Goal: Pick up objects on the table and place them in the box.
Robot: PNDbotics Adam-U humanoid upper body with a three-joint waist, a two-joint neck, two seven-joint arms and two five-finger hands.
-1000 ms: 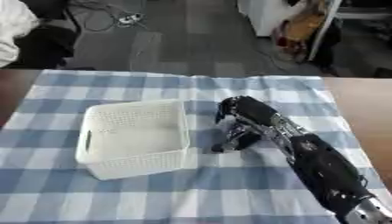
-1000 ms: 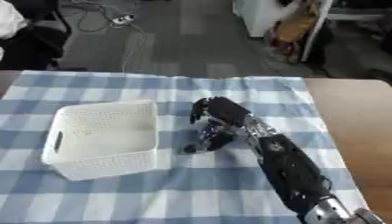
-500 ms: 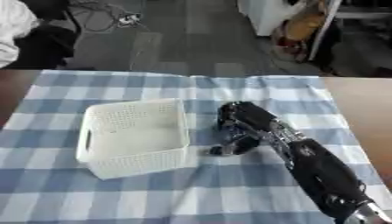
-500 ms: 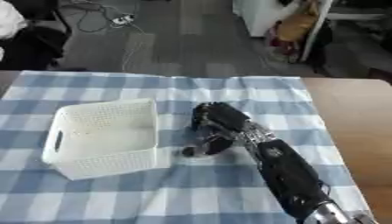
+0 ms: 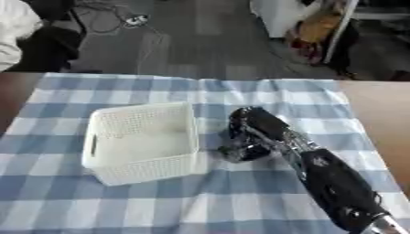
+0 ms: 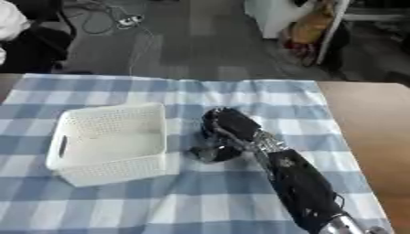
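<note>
In the left eye view the right hand curls down over its own dark thumb, with no object to be seen in it, while in the right eye view the white box waits empty just left.

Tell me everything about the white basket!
The white basket is a boxy plastic-looking tub with tiny holes all over its walls and a slot handle in its left side. It sits upright on the blue-and-white checked cloth, open at the top, and looks empty. The robot's right hand is just beside its right wall, not touching it.
</note>
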